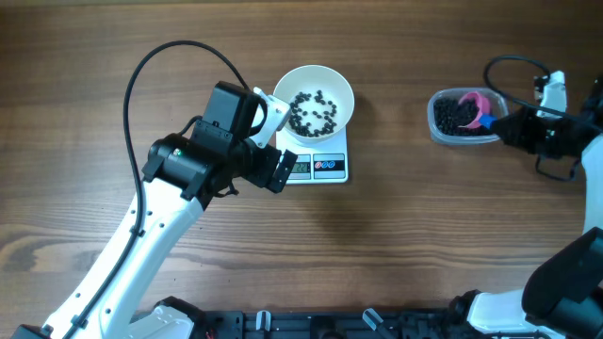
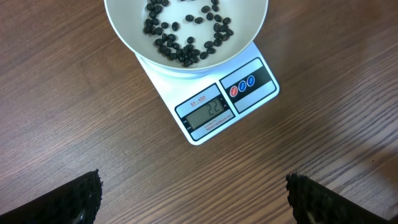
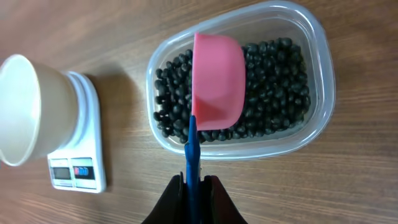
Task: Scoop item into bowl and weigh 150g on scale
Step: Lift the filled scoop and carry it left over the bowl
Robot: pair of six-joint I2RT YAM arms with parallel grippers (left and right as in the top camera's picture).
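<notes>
Right fingers pinch blue handle of pink scoop over tub; left fingers wide open, empty, by scale.

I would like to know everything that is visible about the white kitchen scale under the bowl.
The scale is a flat white rectangle, plastic by its look, lying level on the wooden table. Its front edge carries a grey display showing a short number and, beside it, a dark panel with one red and two blue round buttons. The white bowl with black beans stands on its platform. Nothing else touches it.
</notes>
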